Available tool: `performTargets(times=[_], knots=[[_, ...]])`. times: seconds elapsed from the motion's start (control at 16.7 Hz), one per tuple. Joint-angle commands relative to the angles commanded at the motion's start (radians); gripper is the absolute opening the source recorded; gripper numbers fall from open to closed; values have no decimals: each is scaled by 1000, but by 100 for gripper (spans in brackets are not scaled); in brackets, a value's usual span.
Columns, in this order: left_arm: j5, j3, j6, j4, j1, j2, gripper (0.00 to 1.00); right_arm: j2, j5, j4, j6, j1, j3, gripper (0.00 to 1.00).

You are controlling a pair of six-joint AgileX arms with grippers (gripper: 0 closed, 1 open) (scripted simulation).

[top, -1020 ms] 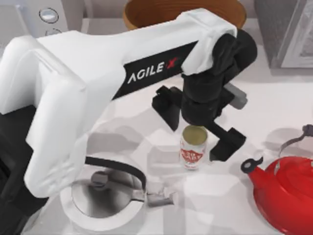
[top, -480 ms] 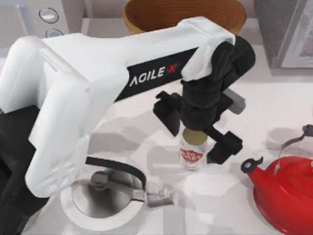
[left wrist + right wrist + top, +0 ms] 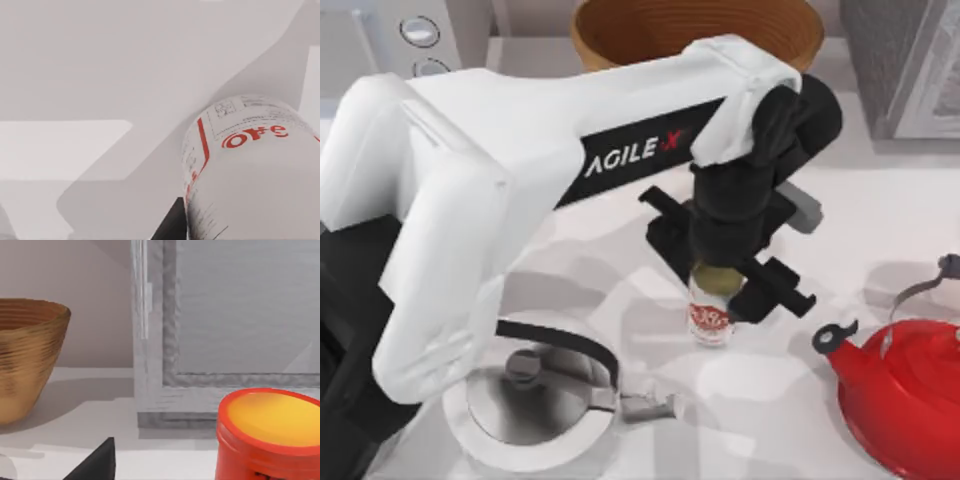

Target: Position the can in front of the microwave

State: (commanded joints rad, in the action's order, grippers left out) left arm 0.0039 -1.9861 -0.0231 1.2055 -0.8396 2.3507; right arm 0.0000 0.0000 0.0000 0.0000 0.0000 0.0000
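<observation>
Reaching out over the middle of the table, the left arm holds its gripper straight down on the can, which stands upright on the tabletop. The black fingers sit close in on either side of the can's top, seemingly touching it, though a firm grip cannot be told. Up close in the left wrist view, the can shows its white wall with red print. The microwave sits at the far left corner, well apart from the can. A brown bowl stands at the back; its ribbed inside shows. A silver kettle is near left, a red kettle near right, a grey appliance far right. The right wrist view shows an orange-lidded red jar before that appliance.
</observation>
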Motion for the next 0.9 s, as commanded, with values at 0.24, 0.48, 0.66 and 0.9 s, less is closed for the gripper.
performTargets(times=[0.24, 0.48, 0.66, 0.9], knots=[[0, 0, 0, 0, 0, 0, 0, 0, 0, 0, 0, 0, 0, 100], [0, 0, 0, 0, 0, 0, 0, 0, 0, 0, 0, 0, 0, 100], [0, 0, 1, 0, 1, 0, 0, 0, 0, 0, 0, 0, 0, 100], [1, -58, 0, 57, 0, -2, 0, 0, 0, 0, 0, 0, 0, 100]])
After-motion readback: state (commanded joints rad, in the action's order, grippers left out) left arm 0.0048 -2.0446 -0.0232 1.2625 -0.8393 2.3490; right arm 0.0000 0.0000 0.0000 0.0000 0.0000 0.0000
